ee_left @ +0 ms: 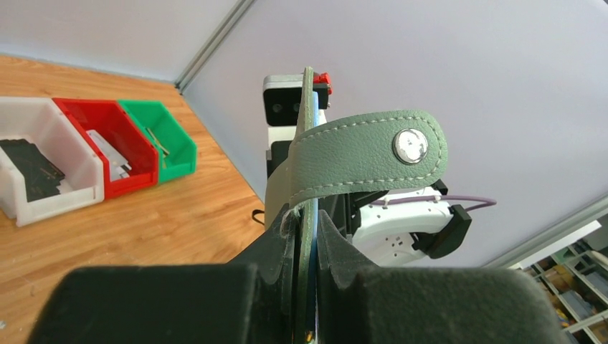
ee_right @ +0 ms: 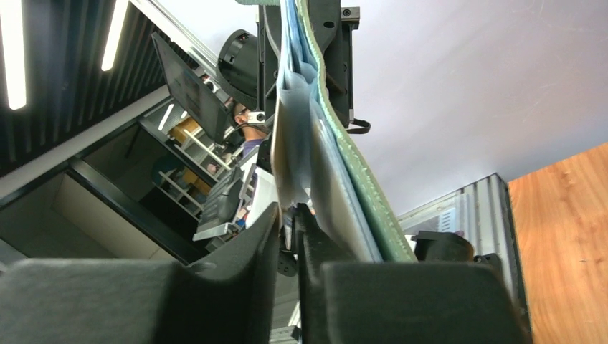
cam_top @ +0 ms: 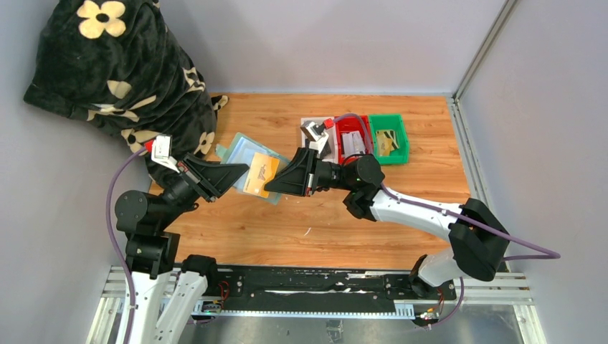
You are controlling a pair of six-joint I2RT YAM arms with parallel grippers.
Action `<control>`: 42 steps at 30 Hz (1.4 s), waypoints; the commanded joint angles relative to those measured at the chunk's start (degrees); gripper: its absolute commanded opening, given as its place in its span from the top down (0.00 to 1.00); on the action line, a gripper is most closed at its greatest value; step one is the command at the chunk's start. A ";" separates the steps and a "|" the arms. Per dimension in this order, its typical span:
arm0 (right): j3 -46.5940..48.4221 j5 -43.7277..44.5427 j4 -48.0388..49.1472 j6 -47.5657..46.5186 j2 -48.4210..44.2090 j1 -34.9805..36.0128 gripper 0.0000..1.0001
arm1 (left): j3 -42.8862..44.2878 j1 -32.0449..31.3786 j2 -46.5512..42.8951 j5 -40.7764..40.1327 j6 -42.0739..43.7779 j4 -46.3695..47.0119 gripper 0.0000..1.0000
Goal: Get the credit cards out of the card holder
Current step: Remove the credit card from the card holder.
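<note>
Holder (cam_top: 240, 152) is open and lifted clear of the desk (cam_top: 287, 229), between both arms.

- Left pincer (ee_left: 307, 215): narrow, clamped on the holder's green outer edge. The snap tab (ee_left: 373, 154) curls loose above the fingers.
- Right pincer (ee_right: 290, 215): narrow, slightly open around a thin pale layer at the opposite edge. I cannot tell whether that layer is pocket or card edge.

Judgement: the left pincer's hold keeps the soft bifold spread, pockets facing up, so one side can anchor while the other draws a card out.

Gold card (cam_top: 262, 174): lies on the inner face with most of its face showing, just beside the right fingertips. Not free of the holder yet, as far as I can judge. White card: not seen.

Bins stand in a row at the far right of the desk:
- White bin (ee_left: 50, 204): a flat black item.
- Red bin (ee_left: 129, 179): a flat grey piece.
- Green bin (ee_left: 183, 154): tan-gold cards.

Cards lie in the bins.
</note>
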 commanded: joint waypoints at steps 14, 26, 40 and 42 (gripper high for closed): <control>0.73 -1.26 -1.40 -0.17 -0.89 -1.04 0.96 | 1.69 0.01 -0.45 -3.34 4.37 -1.09 1.00; -2.62 -2.36 -25.15 -12.11 -12.02 -6.50 1.00 | 5.99 0.01 1.82 -4.57 11.25 -3.79 1.00; 15.51 6.89 -87.95 -48.76 -17.67 -32.67 1.00 | 2.54 0.01 3.31 -1.31 27.06 -11.71 1.00; 18.35 12.34 -93.63 -53.18 -14.14 -36.97 1.00 | 0.20 0.01 4.99 2.32 28.07 -11.73 1.00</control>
